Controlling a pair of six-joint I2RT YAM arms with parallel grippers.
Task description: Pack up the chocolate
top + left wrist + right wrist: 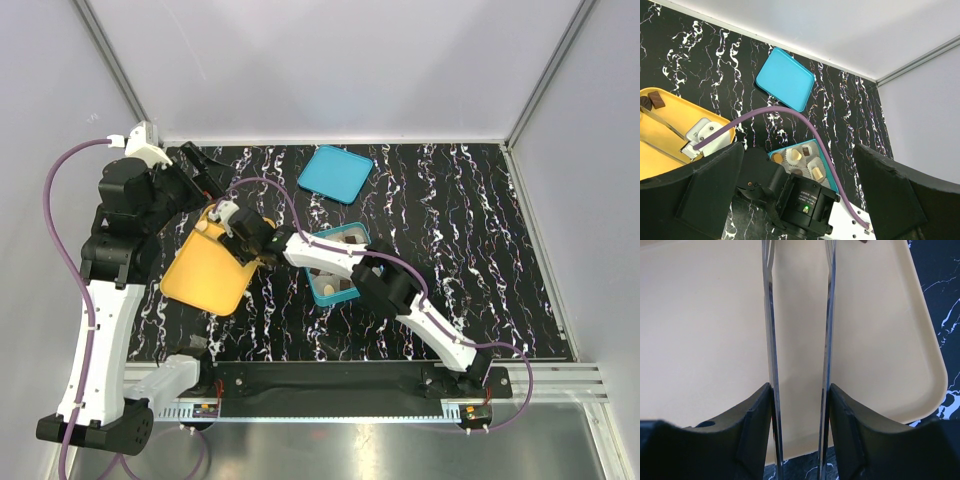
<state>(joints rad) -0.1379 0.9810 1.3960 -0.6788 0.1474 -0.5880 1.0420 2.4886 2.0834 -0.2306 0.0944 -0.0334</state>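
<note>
So we've got the right gripper clamped on the metal tongs over the yellow tray, left gripper hanging wide apart, two chocolate pieces in a tray corner, more in the teal box just right.

A robotics lab test cell: plain white walls joined by aluminium posts enclose a black marbled table. A left arm and right arm are bolted to a metal rail.
</note>
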